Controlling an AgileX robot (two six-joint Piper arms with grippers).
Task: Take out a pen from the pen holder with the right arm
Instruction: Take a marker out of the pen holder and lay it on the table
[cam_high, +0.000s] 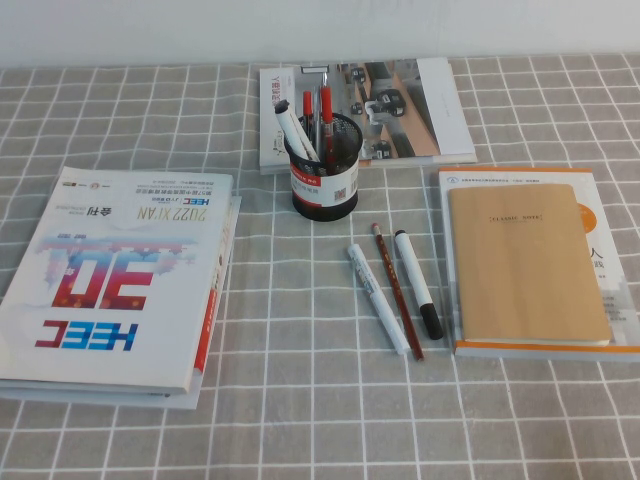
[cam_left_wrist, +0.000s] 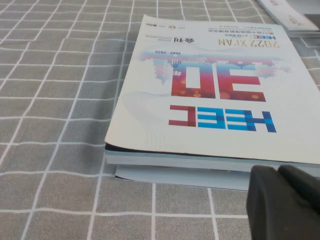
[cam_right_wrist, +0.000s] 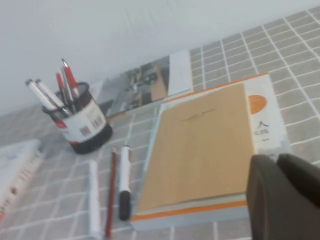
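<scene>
A black mesh pen holder (cam_high: 325, 172) stands at the middle back of the table, holding two red pens (cam_high: 322, 108) and a white marker (cam_high: 296, 128). In the right wrist view the holder (cam_right_wrist: 85, 125) is to the left of the tan notebook (cam_right_wrist: 200, 145). My right gripper (cam_right_wrist: 279, 162) hovers shut and empty near the front edge of that notebook's book. My left gripper (cam_left_wrist: 278, 172) is shut with nothing in it, just in front of the HEEC magazine stack (cam_left_wrist: 215, 90). Neither arm shows in the high view.
A white pen (cam_high: 377, 298), a brown pencil (cam_high: 397, 290) and a black-capped marker (cam_high: 418, 283) lie in front of the holder. The tan notebook (cam_high: 525, 262) rests on an orange-edged book (cam_high: 600, 230) at the right. The magazine stack (cam_high: 120, 275) is on the left, and another magazine (cam_high: 400, 100) behind.
</scene>
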